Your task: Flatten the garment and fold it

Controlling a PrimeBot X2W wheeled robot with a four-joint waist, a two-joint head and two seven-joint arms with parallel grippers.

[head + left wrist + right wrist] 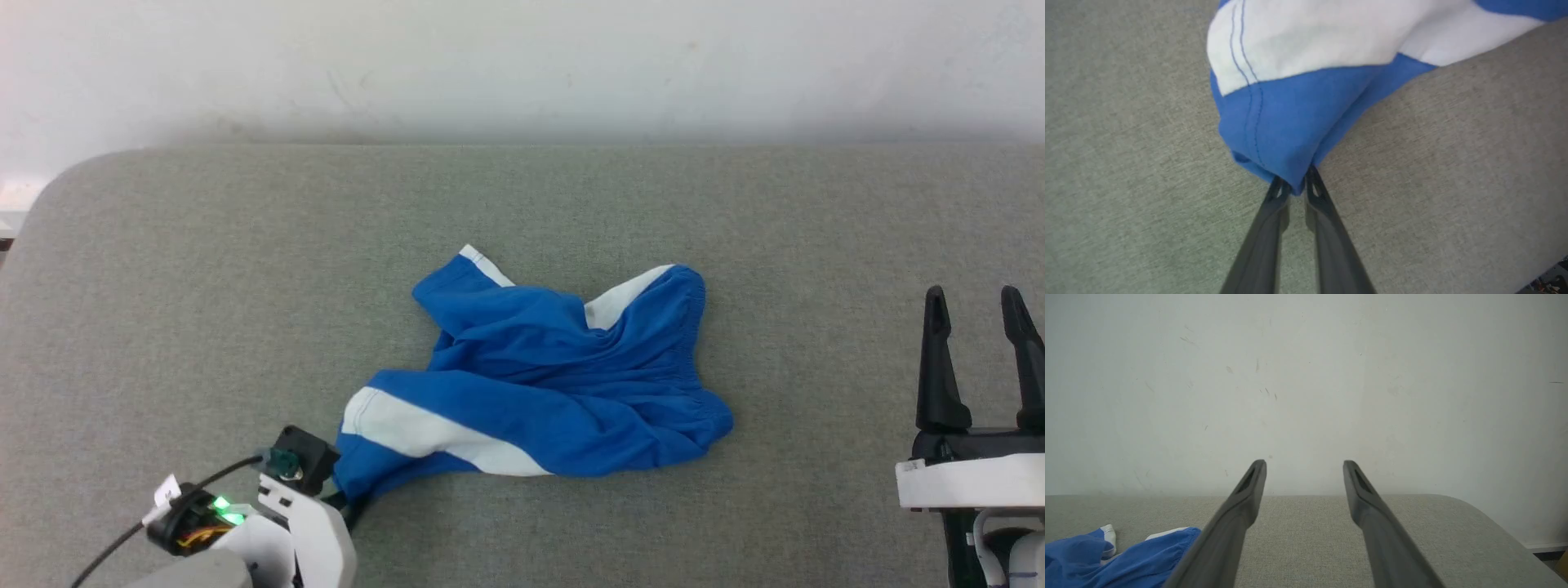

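Head view has the royal blue soft athletic shorts with broad white side stripes [539, 384] lying crumpled near the middle of the grey fabric-covered bench [163, 286], one leg bunched over the other. Our left hand [1295, 185] has its two dark fingers pinched almost together on the blue hem corner of the near leg, just beside the white stripe [1310, 36] and low against the bench. Our right hand [973, 296] stands well apart at the right, fingers spread wide, holding nothing.

We judge the step in hand to be flattening. To do it well, we should draw the pinched corner outward, low along the bench, so the leg slides out of the heap rather than lifting and folding back. The right hand would best take the gathered waistband [694, 327] to give tension; a pull from one corner alone may drag the whole heap. Nothing here serves as a container; the shorts lie straight on the bench.
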